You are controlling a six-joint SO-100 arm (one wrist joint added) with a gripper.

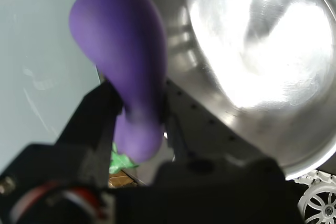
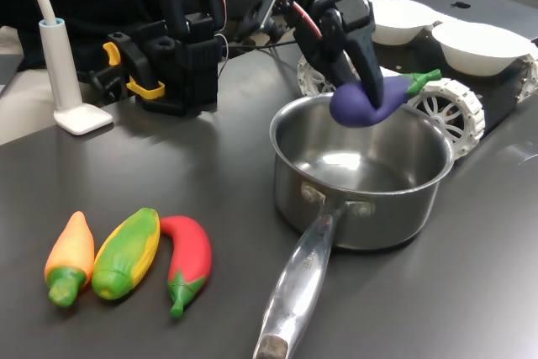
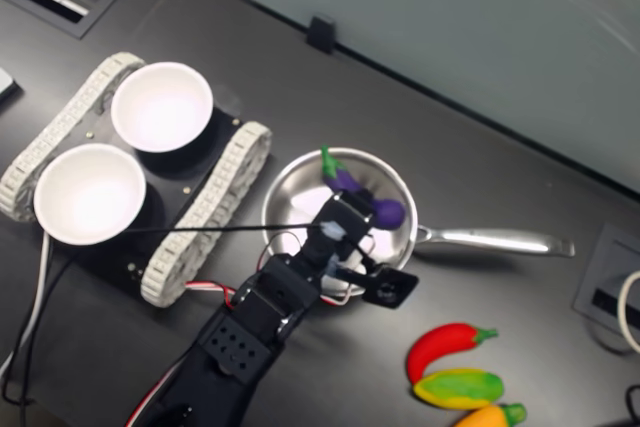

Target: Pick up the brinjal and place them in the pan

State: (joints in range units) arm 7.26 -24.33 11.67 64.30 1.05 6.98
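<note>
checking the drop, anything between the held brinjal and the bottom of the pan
Nothing. In the first exterior view the brinjal, held in the gripper, hangs over the pan, whose inside is bare steel.

Counter (image 2: 210, 174): dark grey, matte, seen in both exterior views.
Pan (image 2: 361, 182): stands on the counter, long handle pointing toward the first exterior view's bottom edge.
Toy vegetables: orange carrot (image 2: 69, 256), green-yellow corn (image 2: 126, 251) and red chilli (image 2: 187, 260) lie side by side, left of the pan in the first exterior view.
Tracked vehicle (image 3: 200, 209): sits beside the pan.
White lamp base (image 2: 80, 117): at the first exterior view's left.
Black arm base (image 2: 172, 65): behind the pan.
</note>
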